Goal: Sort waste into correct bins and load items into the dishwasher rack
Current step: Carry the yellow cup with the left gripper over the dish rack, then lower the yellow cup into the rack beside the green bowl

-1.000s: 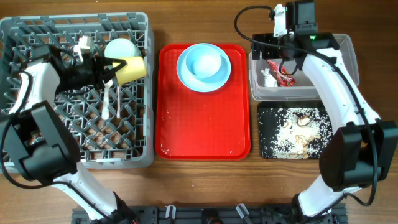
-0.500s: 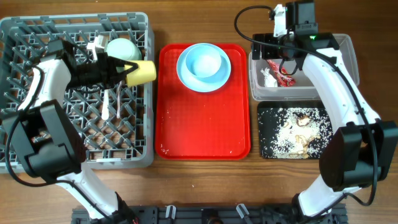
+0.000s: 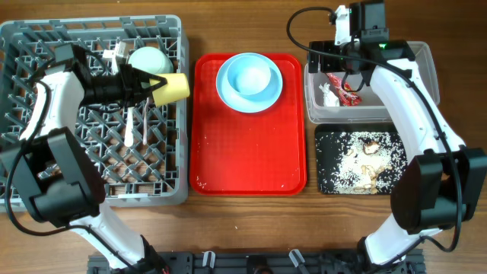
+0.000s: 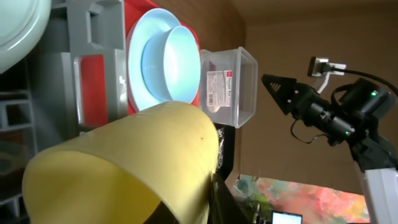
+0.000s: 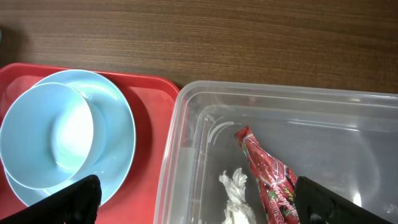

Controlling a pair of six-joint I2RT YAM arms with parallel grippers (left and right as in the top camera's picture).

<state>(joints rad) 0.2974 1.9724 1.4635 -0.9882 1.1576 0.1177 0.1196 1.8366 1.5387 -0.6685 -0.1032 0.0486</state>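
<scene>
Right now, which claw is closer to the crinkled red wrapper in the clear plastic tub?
Right. The right gripper hangs over the tub holding the wrapper; the left gripper is over the dish rack, gripping a small yellow cup.

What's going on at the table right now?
The left gripper holds the yellow cup on its side at the right edge of the dishwasher rack, which already has a bowl and a white spoon in it. The right gripper hangs open over the clear tub containing the red wrapper. The blue plate sits on the red tray, not yet loaded.
</scene>
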